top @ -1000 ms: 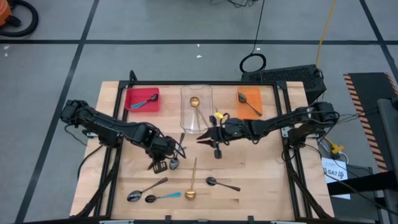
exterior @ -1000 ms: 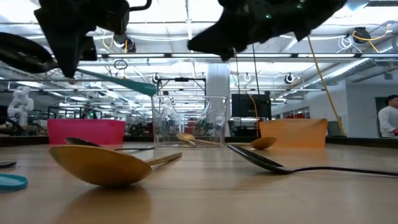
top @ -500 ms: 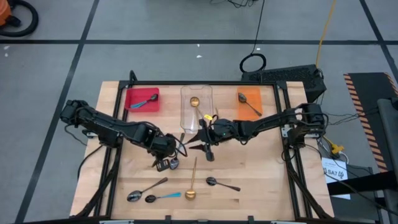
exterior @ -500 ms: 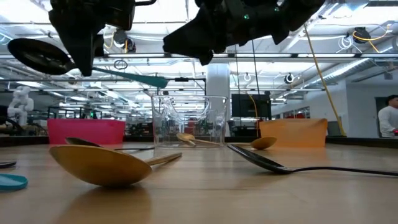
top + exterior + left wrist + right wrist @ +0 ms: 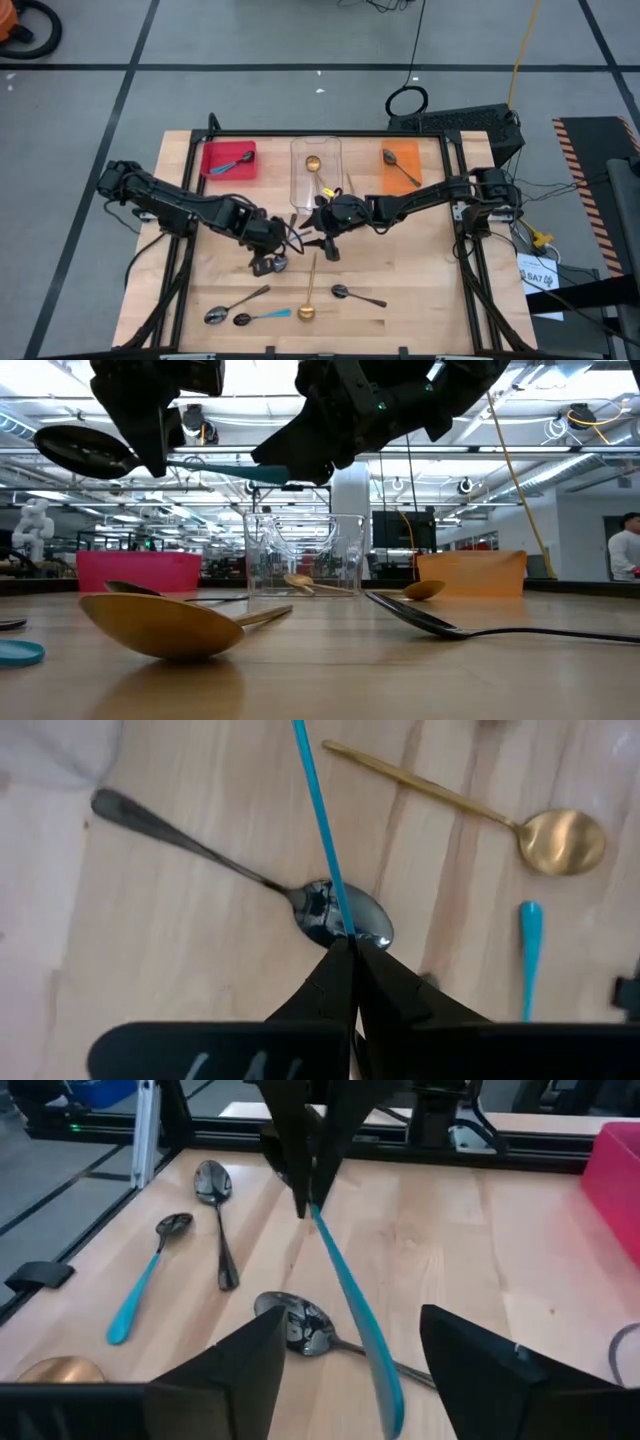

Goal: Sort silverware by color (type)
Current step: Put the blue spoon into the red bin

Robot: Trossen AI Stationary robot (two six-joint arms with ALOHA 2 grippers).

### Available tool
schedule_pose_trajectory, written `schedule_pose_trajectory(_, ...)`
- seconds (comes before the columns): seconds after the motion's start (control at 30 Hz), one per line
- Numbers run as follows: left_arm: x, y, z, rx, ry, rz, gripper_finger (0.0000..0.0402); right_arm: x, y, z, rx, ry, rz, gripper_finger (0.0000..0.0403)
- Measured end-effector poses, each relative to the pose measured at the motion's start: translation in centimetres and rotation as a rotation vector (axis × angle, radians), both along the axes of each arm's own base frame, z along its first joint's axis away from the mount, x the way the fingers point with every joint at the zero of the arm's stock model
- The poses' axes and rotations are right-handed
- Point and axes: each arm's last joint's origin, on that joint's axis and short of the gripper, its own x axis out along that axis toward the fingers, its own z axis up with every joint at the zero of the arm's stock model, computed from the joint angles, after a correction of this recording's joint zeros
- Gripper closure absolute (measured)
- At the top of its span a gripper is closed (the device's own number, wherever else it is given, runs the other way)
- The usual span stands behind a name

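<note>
Your right gripper [image 5: 318, 232] has slid left and spread its fingers around the blue-handled spoon [image 5: 352, 1294], which your left gripper [image 5: 268, 247] pinches in the air above mid-table. Bare wood lies toward the table's right edge [image 5: 456, 262].

Red tray [image 5: 213, 152], clear container [image 5: 302, 187], orange tray [image 5: 411, 157] along wooden table [image 5: 420, 290].

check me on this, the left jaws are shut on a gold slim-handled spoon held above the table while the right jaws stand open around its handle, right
Not quite. The spoon in the left gripper is the dark-bowled spoon with a light blue handle, not a gold one, as the left wrist view shows. The rest holds: it is held above the table, and the right gripper has its jaws open on either side of the handle.
</note>
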Motion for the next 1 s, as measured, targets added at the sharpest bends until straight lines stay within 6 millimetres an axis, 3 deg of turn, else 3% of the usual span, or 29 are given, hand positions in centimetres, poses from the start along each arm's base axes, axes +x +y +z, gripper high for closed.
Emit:
schedule_pose_trajectory(0.23,-0.12,-0.46,-0.03,0.076,-0.021,-0.099,0.0393,-0.07,0.01,0.01,0.037,0.004,0.084,0.0190)
schedule_pose_trajectory(0.57,-0.12,-0.52,-0.02,0.083,-0.025,-0.098,0.0393,-0.08,0.01,-0.01,0.030,0.003,0.087,0.0221)
schedule_pose_trajectory(1.0,0.32,-0.66,0.17,0.075,-0.076,-0.108,0.0393,-0.08,-0.01,-0.02,0.027,0.003,0.083,0.0390)
